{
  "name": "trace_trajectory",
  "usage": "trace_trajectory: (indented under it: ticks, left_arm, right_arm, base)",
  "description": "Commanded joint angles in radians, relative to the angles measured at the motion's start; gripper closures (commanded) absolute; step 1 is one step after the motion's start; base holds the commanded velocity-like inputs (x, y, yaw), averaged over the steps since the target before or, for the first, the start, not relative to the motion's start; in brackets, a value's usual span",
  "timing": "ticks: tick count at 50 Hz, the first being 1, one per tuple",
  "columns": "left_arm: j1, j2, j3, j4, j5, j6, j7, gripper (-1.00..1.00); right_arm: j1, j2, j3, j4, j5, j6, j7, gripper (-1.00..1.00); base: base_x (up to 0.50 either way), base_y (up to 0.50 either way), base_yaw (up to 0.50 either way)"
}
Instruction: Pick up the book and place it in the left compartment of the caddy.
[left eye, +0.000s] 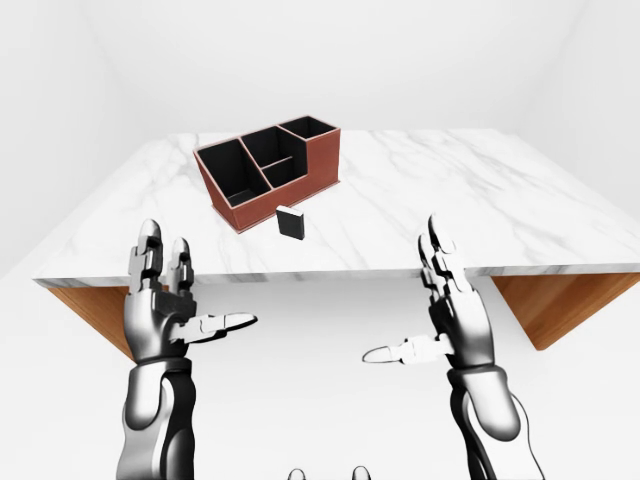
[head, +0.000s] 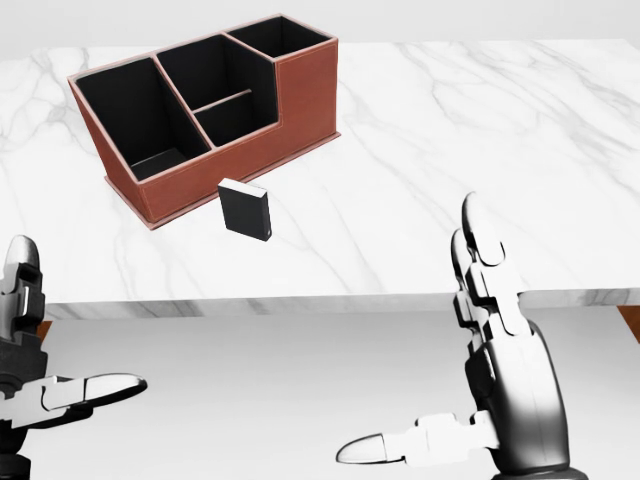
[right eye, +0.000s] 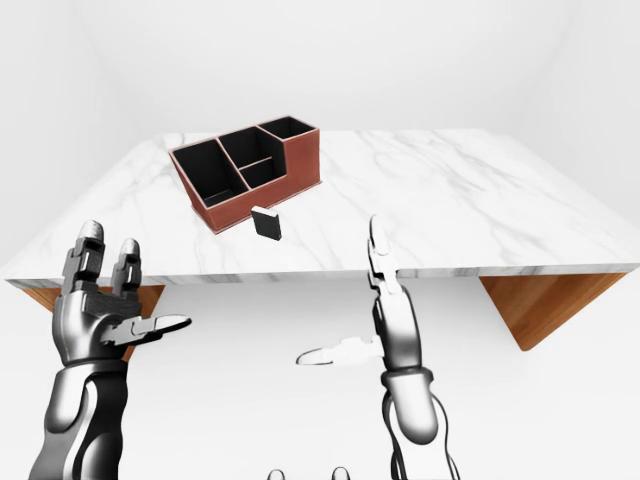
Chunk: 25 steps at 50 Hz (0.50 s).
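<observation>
The caddy (head: 210, 110) sits on the table (head: 480, 150) toward the head view's upper left. The book (head: 245, 210) stands on the table just below the caddy. Both hands, left (left eye: 160, 305) and right (left eye: 450, 320), hang below the table's near edge, spread open and empty.

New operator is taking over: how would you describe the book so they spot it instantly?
On the white marble table, find the brown caddy. Just below its long wall in the head view stands the book: small, black, upright, the only loose item there.
</observation>
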Motion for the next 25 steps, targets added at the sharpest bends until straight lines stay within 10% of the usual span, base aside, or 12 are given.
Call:
trace_trajectory:
  ticks: [1, 25]
  left_arm:
    - [0.003, -0.002, -0.007, -0.008, 0.005, 0.000, 0.004, -1.00]
    - [0.007, -0.002, 0.001, -0.032, -0.002, 0.000, -0.003, -1.00]
  right_arm:
    - [0.031, -0.018, 0.057, -0.089, -0.045, 0.000, -0.023, -1.00]
    - [0.027, -0.014, 0.048, -0.095, -0.049, 0.000, -0.017, -1.00]
  base:
    - [0.00, 0.00, 0.00]
    - [0.00, 0.41, 0.00]
